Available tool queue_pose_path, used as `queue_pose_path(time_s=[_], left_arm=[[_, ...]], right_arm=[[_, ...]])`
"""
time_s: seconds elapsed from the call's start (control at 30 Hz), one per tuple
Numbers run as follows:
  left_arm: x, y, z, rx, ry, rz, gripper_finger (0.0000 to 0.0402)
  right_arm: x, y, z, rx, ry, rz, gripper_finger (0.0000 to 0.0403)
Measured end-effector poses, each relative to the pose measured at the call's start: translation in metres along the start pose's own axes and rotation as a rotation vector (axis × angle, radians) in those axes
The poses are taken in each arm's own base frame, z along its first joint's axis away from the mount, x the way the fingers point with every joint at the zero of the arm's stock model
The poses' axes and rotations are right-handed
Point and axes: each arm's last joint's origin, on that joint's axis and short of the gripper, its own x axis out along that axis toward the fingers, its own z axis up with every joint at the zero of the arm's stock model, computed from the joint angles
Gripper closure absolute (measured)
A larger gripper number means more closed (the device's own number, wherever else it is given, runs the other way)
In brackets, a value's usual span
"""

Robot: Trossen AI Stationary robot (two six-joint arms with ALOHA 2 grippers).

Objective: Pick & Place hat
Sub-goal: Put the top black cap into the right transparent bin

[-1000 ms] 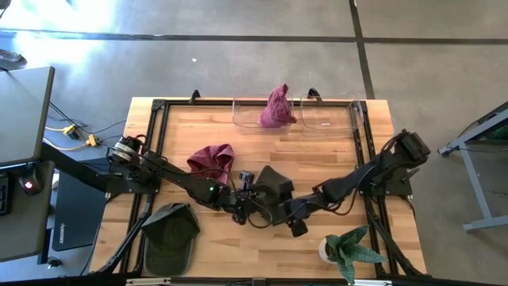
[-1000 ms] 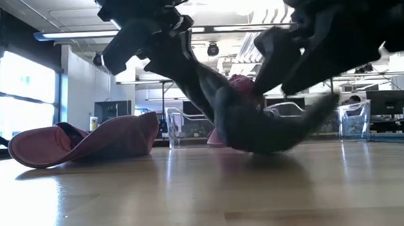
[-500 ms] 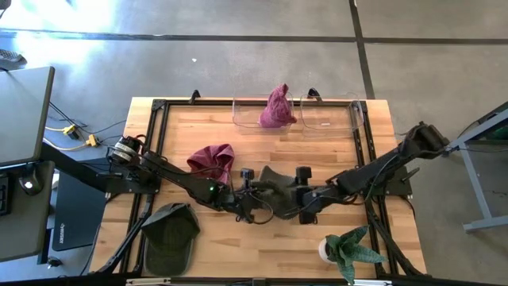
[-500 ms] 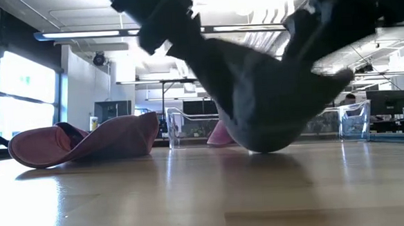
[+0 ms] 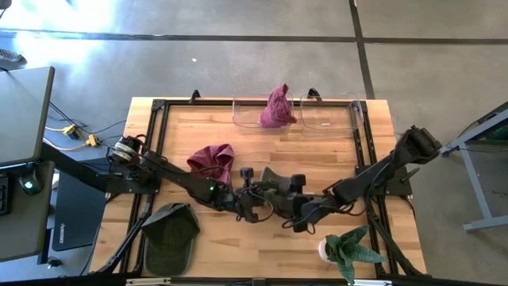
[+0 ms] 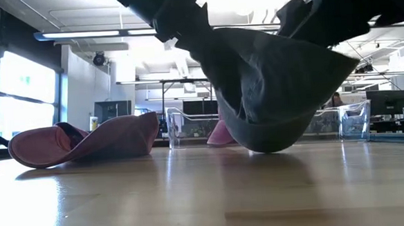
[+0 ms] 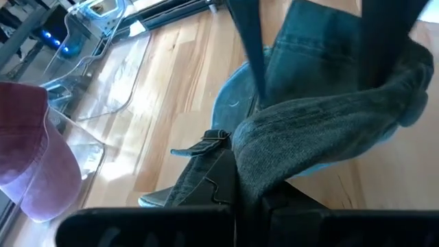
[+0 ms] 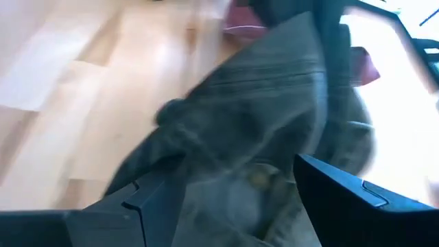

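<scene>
Mid-table, both arms reach inward, left claw gripping the grey hat, right claw part open at it.

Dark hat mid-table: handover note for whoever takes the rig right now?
Right gripper: part open at the dark hat. Left gripper: shut on the hat, held at mid-table, its lowest part about at the wood.
Maroon hat lies on the table; another maroon hat sits at the clear bins; green cap at the near left edge.
Done: grasp. Left: carry, place, release.
</scene>
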Motion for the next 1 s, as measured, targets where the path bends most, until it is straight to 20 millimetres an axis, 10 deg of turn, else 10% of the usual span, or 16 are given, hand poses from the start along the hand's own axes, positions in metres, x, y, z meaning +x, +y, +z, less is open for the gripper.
queue_pose_path(time_s=[0.37, 1.0], left_arm=[[0.018, 0.029, -0.013, -0.234, 0.124, 0.086, 0.0401], [0.021, 0.035, -0.015, -0.306, 0.131, 0.104, 0.0401]], right_arm=[[-0.035, -0.022, 0.009, 0.084, -0.010, 0.011, 0.0140], [0.039, -0.018, -0.003, 0.241, -0.010, -0.072, 0.0143]])
